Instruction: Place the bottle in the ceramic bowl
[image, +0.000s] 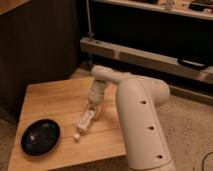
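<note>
Glossy bowl (41, 136); seemingly plastic bottle (84, 122) at end effector (93, 109); wood table (55, 97).

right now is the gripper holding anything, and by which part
Yes, the bottle. The gripper sits at the bottle's far end, opposite the cap, and grips it there.
</note>
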